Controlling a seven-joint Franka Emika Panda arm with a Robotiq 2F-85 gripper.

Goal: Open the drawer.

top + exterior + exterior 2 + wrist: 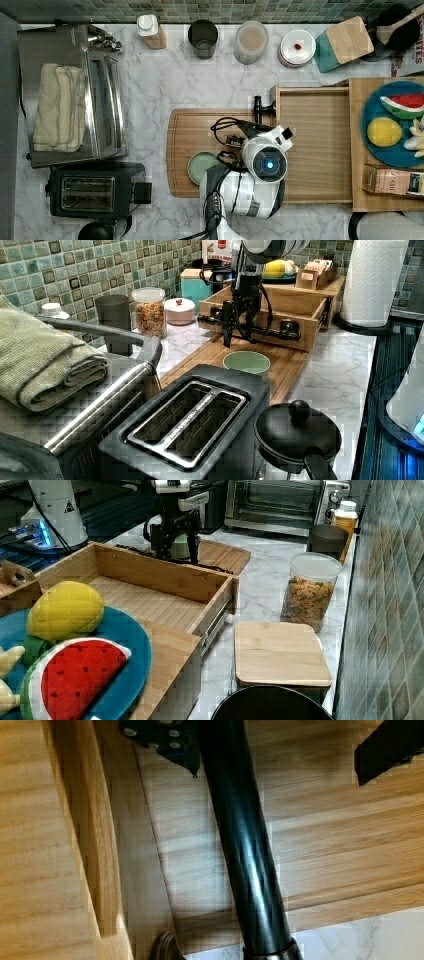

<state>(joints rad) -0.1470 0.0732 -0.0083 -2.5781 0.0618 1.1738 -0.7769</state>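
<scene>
— Drawer (310, 150): where does it sit?

— In the top view it is at three o'clock of the middle. It stands well out of its light-wood cabinet (360, 195), and its front wall reaches over the cutting board (195, 127). The right view shows its slatted wooden floor and one metal side runner.

— Take me across the top view from nine o'clock.

— At nine o'clock is a toaster oven (102, 100) with a folded towel (57, 107) on its roof. A black two-slot toaster (95, 192) sits at six o'clock of it. Next is the white marble tabletop (200, 80), and then the cutting board. A pale green dish (200, 167) rests on the board at eight o'clock of the arm's wrist. The drawer follows. At three o'clock, on the cabinet's top, a blue plate (372, 107) carries a toy watermelon slice (405, 105) and a yellow toy fruit (384, 131).

— And the handle?

— The black bar handle (257, 106) is on the drawer's nine o'clock face in the top view. One end and its post show beside the arm. In the left view the handle (270, 331) runs along the drawer front, above the board.

— What is the hand doing?

— The hand (176, 550) reaches down from six o'clock onto that bar, just outside the front wall. In the wrist view the hand (275, 775) is spread wide and the bar (245, 850) passes between its fingers. One finger (160, 735) is just beside the bar and the other (387, 747) is well apart from it. The hand straddles the handle without squeezing it.
</scene>
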